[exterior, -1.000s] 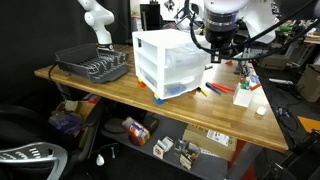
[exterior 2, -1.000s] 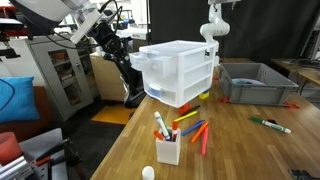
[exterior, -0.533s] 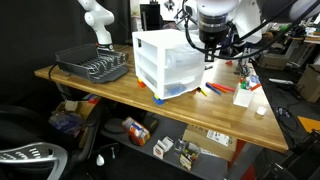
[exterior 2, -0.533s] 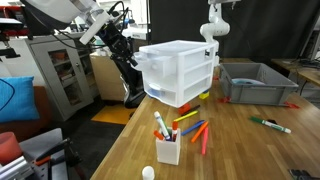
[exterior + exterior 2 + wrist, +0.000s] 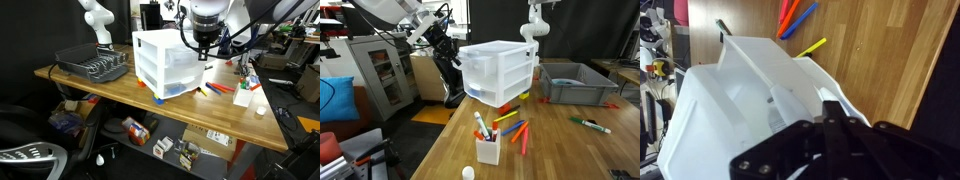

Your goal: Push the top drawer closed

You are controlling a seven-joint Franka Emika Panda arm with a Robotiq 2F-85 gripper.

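Observation:
The white plastic cabinet (image 5: pixel 160 65) with three translucent drawers stands on the wooden table (image 5: pixel 120 95). The top drawer (image 5: pixel 186 49) sticks out slightly at its front in both exterior views (image 5: pixel 472 58). My gripper (image 5: pixel 203 50) is at the top drawer's front, its fingers together, and seems to touch it (image 5: pixel 454 50). In the wrist view the shut fingers (image 5: pixel 832 115) point at the drawer's white front edge (image 5: pixel 760 75). The gripper holds nothing.
A grey dish rack (image 5: pixel 92 65) sits beyond the cabinet, also seen as a grey bin (image 5: pixel 575 82). Coloured markers (image 5: pixel 515 130), a white cup of pens (image 5: pixel 487 148) and a small white cylinder (image 5: pixel 468 172) lie on the table. A second white arm (image 5: pixel 530 25) stands behind.
My gripper has moved toward the cabinet against the top drawer's front. The drawer has not slid in yet and sticks out as much as before.

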